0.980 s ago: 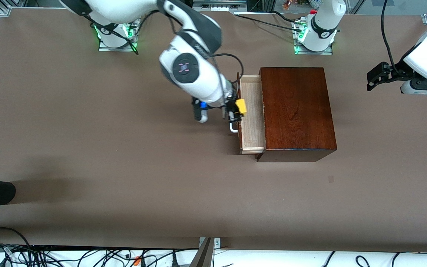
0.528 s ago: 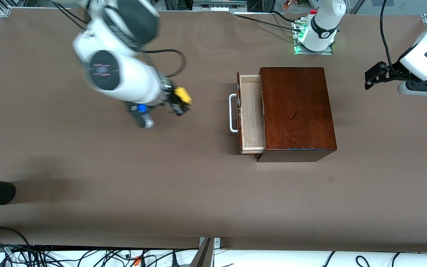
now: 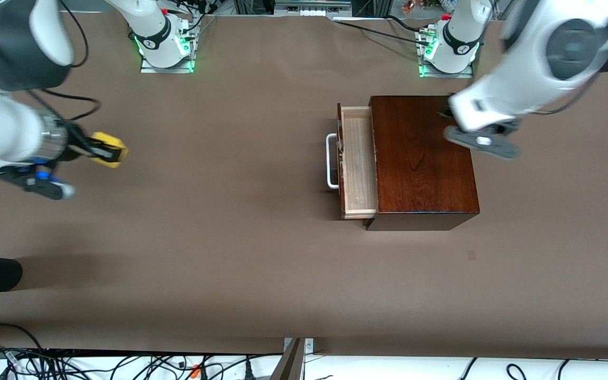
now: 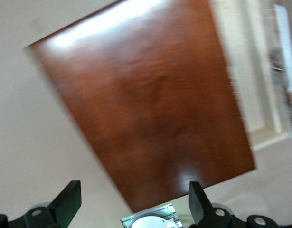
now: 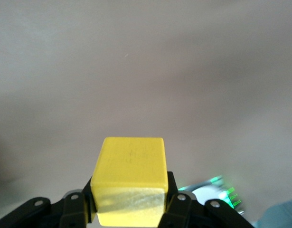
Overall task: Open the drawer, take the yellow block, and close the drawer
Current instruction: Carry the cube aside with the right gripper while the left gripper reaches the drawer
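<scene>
Two grippers differ: left gripper (image 3: 454, 124), spread wide over the box (image 3: 423, 158), sits nearest the open drawer (image 3: 358, 163); right gripper (image 3: 104, 149) clamps the yellow block (image 3: 108, 149) well away.

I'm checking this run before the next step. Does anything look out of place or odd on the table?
Nothing damaged. The drawer stands pulled out of the wooden box, tray bare, not yet closed. The yellow block is clamped in the right gripper over bare table; the left gripper is open over the box.
</scene>
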You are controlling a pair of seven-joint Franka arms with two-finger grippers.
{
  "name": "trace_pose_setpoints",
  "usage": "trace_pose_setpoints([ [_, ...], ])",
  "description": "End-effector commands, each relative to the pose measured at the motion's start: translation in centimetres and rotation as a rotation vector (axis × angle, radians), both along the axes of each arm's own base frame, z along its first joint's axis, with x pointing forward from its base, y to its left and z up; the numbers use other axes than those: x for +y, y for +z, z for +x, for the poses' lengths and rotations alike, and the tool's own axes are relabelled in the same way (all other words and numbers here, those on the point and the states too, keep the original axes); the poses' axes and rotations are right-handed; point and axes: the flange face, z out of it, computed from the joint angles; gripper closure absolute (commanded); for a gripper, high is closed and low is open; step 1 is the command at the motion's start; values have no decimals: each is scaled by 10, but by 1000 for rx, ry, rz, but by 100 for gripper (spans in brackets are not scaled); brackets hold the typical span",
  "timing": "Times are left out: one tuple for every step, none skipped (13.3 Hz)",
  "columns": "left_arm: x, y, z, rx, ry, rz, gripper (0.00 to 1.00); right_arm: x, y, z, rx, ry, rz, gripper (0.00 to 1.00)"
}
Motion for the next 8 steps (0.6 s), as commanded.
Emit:
trace_pose_setpoints([
  [-66, -1, -3, 30, -213, -94, 0, -46, -18, 0, -19, 159, 26, 80],
  [-91, -7, -6, 47, -312, -153, 0, -57, -34, 2, -13, 195, 41, 80],
  [-113, -12, -8, 56, -373, -188, 0, -67, -50, 5, -6, 238, 56, 80],
  [-129, -20, -5, 59, -405, -205, 0, -79, -68, 8, -14, 277, 71, 80],
  [-158, -26, -10, 52, -481, -236, 0, -87, -86, 11, -29, 305, 80, 80],
  [-181, -36, -13, 28, -560, -270, 0, -90, -108, 14, -26, 303, 84, 80],
  [-210, -42, -26, 2, -632, -287, 0, -90, -131, 17, -22, 294, 101, 80],
  [-231, -53, -35, -10, -682, -297, 0, -88, -156, 20, -8, 284, 120, 80],
])
